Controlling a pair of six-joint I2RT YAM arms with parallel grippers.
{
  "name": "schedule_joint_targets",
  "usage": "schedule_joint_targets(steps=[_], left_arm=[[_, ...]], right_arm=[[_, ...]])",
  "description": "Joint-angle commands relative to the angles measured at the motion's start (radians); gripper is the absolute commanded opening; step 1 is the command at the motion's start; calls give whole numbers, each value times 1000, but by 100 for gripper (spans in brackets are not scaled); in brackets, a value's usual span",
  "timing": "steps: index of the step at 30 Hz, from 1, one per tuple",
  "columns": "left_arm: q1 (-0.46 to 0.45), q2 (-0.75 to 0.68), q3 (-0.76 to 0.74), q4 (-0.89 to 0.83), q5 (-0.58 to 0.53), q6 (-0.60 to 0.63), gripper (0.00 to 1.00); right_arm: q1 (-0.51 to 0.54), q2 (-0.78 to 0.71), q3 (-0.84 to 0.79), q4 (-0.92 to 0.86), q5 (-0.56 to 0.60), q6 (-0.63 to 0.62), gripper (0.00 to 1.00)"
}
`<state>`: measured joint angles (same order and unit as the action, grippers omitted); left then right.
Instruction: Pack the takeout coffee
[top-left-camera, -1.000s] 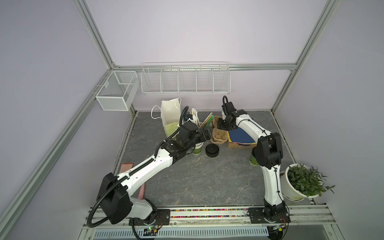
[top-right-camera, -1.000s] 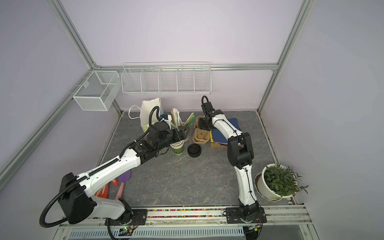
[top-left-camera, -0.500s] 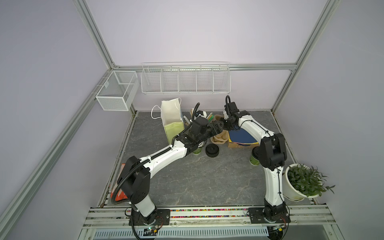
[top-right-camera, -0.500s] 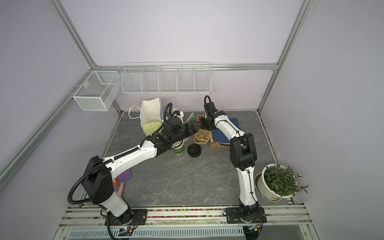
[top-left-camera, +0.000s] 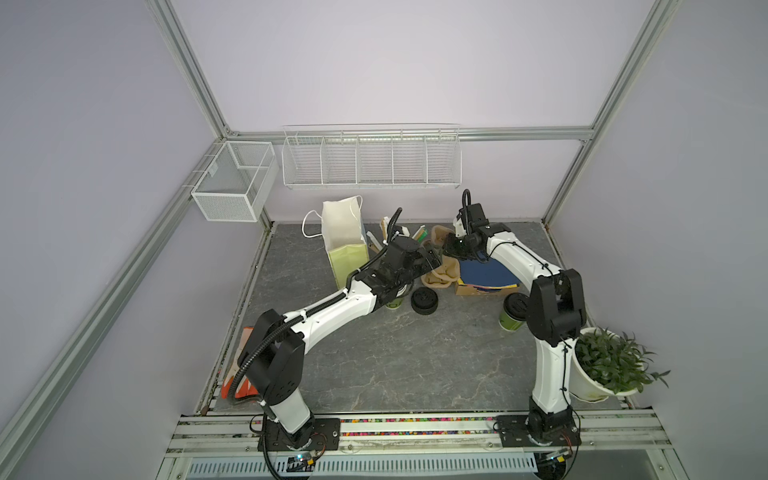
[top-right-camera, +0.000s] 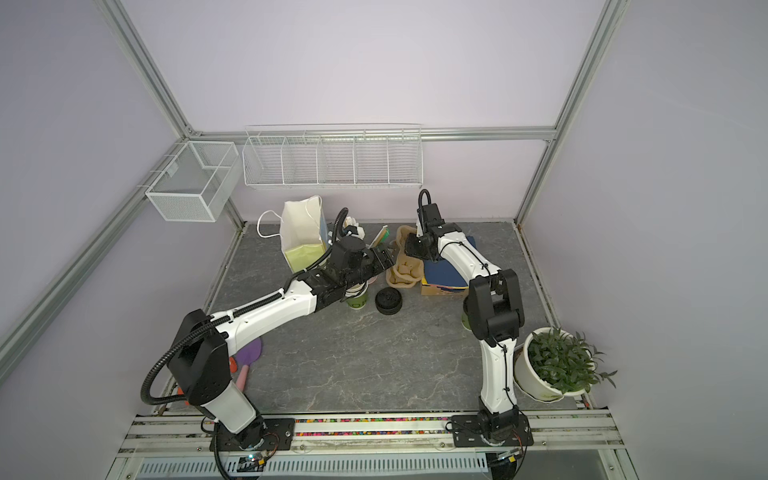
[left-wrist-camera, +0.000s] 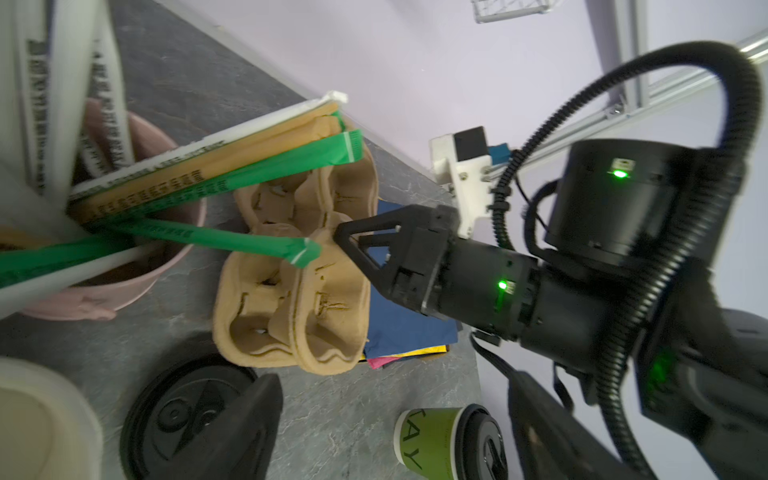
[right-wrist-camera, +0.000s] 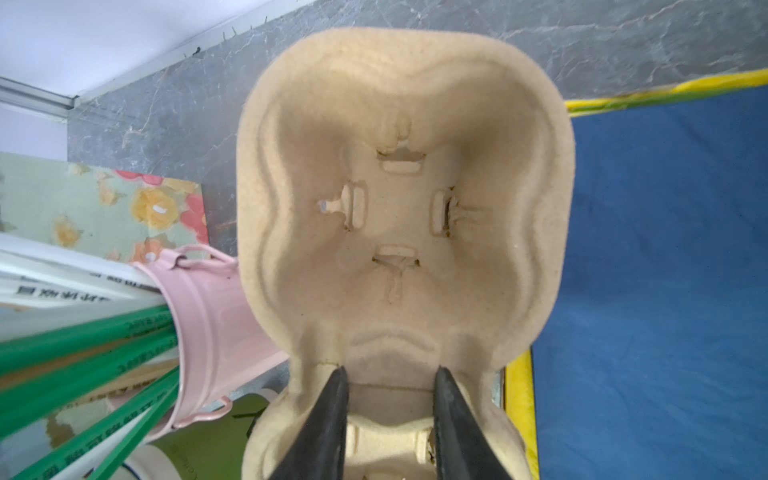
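Note:
The takeout coffee (top-left-camera: 512, 311), a green cup with a black lid, stands on the table to the right, beside my right arm's elbow; it also shows in the left wrist view (left-wrist-camera: 449, 440). My right gripper (top-left-camera: 451, 249) (right-wrist-camera: 390, 382) is shut on the middle ridge of a tan pulp cup carrier (top-left-camera: 441, 272) (right-wrist-camera: 399, 208) at the back of the table. My left gripper (top-left-camera: 432, 259) (left-wrist-camera: 395, 415) hovers open just left of the carrier (left-wrist-camera: 291, 291), holding nothing.
A white paper bag (top-left-camera: 345, 237) stands open at the back left. A stack of black lids (top-left-camera: 424, 300) and lidless green cups (top-left-camera: 392, 303) sit under my left arm. A pink bucket of straws (left-wrist-camera: 124, 282), a napkin box (top-left-camera: 486, 276) and a potted plant (top-left-camera: 606, 365) crowd the area.
My left arm has swung right and reached toward the cup carrier, its gripper staying open. My right gripper has kept its hold on the carrier, shifting slightly.

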<state>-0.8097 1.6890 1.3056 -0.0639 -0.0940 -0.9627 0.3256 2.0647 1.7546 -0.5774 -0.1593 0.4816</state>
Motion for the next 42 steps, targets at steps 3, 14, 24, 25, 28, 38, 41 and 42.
schedule_joint_targets(steps=[3, 14, 24, 25, 28, 38, 41, 42], left_arm=[[8, 14, 9, -92, -72, -59, 84], [28, 77, 38, -170, -71, -86, 82], [49, 119, 76, -172, -44, -83, 79], [49, 129, 89, -179, -42, -81, 79], [49, 152, 113, -200, -44, -72, 78], [48, 199, 112, -155, -1, -82, 72], [47, 206, 110, -142, 4, -91, 71], [47, 207, 110, -139, 5, -93, 71]], right_arm=[[-9, -49, -41, 62, -57, 20, 30], [-20, -76, -80, 94, -86, 32, 29], [-37, -93, -109, 117, -123, 38, 29], [-37, -95, -109, 119, -129, 39, 29], [-40, -101, -117, 134, -143, 43, 29], [-52, -115, -139, 157, -180, 52, 29], [-53, -118, -140, 159, -189, 51, 29], [-54, -118, -141, 159, -192, 49, 29]])
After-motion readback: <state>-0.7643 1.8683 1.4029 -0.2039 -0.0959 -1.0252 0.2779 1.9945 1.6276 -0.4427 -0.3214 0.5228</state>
